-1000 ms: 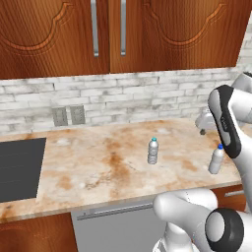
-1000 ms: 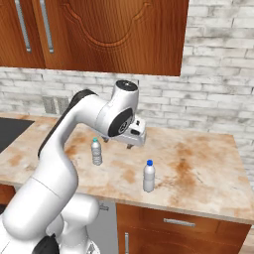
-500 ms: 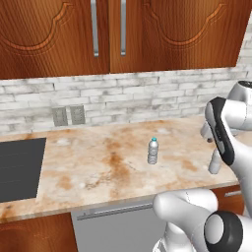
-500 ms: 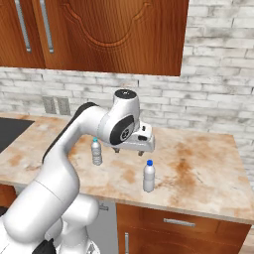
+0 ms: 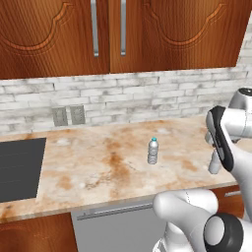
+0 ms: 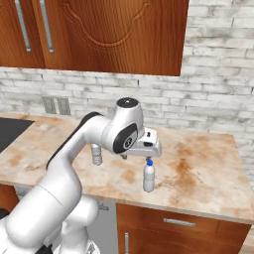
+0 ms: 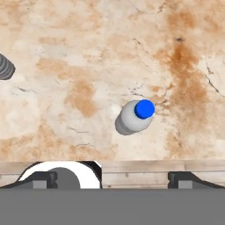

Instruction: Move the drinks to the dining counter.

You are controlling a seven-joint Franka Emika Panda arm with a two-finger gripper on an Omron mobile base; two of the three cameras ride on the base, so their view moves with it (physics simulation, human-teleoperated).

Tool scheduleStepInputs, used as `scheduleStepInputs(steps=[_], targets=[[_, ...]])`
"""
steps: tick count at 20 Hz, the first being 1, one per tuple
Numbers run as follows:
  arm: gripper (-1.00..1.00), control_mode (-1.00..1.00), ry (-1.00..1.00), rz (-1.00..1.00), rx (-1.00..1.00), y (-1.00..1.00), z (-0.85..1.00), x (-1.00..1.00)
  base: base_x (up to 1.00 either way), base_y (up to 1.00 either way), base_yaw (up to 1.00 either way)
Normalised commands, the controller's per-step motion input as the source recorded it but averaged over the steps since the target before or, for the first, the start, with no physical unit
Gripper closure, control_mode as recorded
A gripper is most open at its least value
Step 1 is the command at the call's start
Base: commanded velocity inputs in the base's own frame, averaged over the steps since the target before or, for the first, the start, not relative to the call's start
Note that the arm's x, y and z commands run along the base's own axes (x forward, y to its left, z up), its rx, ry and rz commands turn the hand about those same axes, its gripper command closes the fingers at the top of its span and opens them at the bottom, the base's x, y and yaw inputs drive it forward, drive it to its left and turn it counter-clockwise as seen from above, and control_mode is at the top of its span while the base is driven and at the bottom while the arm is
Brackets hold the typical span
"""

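the gripper hangs just above the blue-capped bottle, which stands upright near the front edge of the marble worktop, toward its right end. in the hand view the two fingertips stand far apart at the bottom, so the jaws are open and hold nothing, and the blue cap sits above the line between them, not yet in the middle. i think the step in hand is to grasp this bottle. to do it well the hand should first move forward until the cap is centred between the fingers, then come straight down and close on the smooth body under the cap, slowly, because a light bottle tips easily.

farther in, near the middle of the worktop, stands the teal-capped bottle, well apart from the first. so there are two bottles, both on this worktop under the wooden cabinets, and one gripper.
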Motion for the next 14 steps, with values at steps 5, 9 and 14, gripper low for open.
scheduleStepInputs(steps=[5,9,14], targets=[[-1.0,-1.0,0.0,0.0,0.0,-0.2,-0.03,0.01,0.0,0.0,0.0],[-1.0,-1.0,0.0,0.0,0.0,-0.04,0.0,0.04,0.0,0.0,0.0],[-1.0,-1.0,0.0,0.0,0.01,-0.02,-0.02,0.08,0.0,0.0,0.0]])
